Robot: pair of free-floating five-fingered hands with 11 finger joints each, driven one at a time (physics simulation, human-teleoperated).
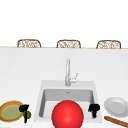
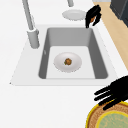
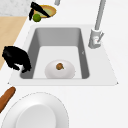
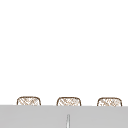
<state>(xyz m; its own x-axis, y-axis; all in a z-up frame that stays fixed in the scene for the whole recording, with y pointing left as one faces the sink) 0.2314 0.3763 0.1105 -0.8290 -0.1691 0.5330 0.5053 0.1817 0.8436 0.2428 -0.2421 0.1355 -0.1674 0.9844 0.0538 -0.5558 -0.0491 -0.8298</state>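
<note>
My left hand (image 1: 24,109) hovers at the right edge of a brown plate with a yellow-green centre (image 1: 10,111), fingers straight and spread. A green lime (image 1: 29,114) lies right by its fingertips, and the right side view shows the lime (image 3: 36,17) just under the left hand (image 3: 37,8). My right hand (image 1: 94,108) hangs over the sink's front right corner, fingers loosely bent downward and holding nothing. It shows above the sink rim (image 3: 15,81) as the right hand (image 3: 15,58). In the basin sits a white bowl (image 2: 67,62) with a small brown item (image 2: 67,61) inside.
A big red ball (image 1: 67,115) stands before the sink in the front view. A white plate (image 1: 116,106) and a wooden rolling pin (image 1: 116,121) lie on the counter to the right. The faucet (image 1: 67,72) rises behind the basin. Three wicker chair backs (image 1: 68,44) line the far edge.
</note>
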